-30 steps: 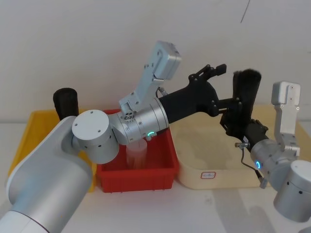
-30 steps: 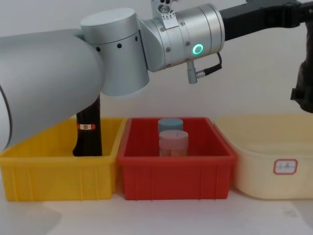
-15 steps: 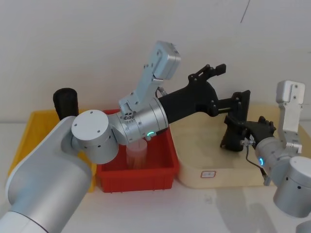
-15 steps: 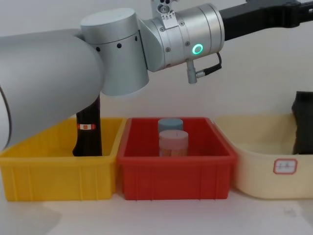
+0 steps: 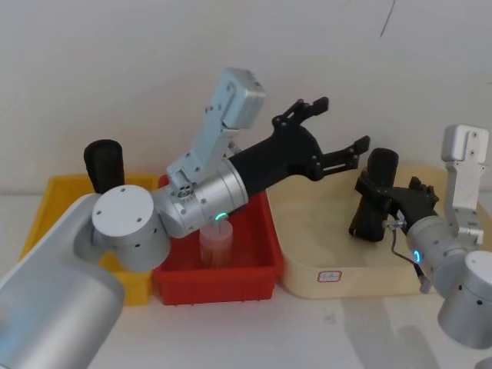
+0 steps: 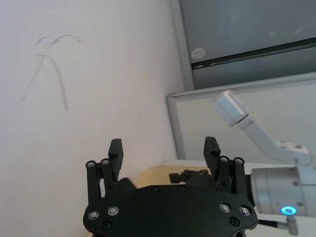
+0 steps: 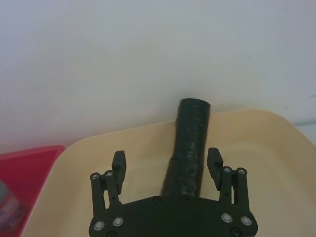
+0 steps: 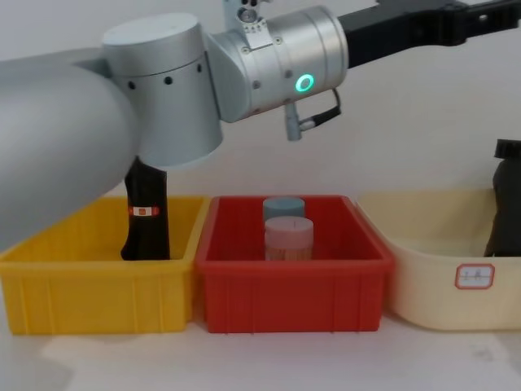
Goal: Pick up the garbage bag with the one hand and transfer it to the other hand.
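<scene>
The tall matte-black cylindrical garbage bag roll (image 5: pixel 380 171) has its foot down inside the pale beige plastic tub (image 5: pixel 369 281), leaning rather than standing straight. The right tool (image 7: pixel 166 155), the slim black two-finger one on the pale grey arm, hovers well above that tub's floor with one finger on either side of the roll's middle to upper part. Its fingers are spread, with a visible gap between each finger and the roll, so it straddles the bag without gripping. To my eye the tub floor carries the weight, not the tool.

The left tool (image 5: pixel 340 121), black and mounted on the thick silver arm with the green ring light, hangs in the air above and to the left of the right tool. Its fingers are wide apart with nothing between them. It is close to the roll's top end but, as far as I can tell, not touching it.

Back under the left tool's arm, a red plastic bin (image 5: pixel 254 273) holds two small cylindrical containers (image 8: pixel 287 236). Beyond it, a yellow plastic bin (image 5: pixel 46 207) holds another black roll with an orange label band (image 8: pixel 146 213). All three bins rest on the white surface (image 8: pixel 244 358).

Since neither tool has hold of the bag, I'd judge the handing over is already done and neither need close on it again. A leaning roll like that could topple if a finger nudges it.
</scene>
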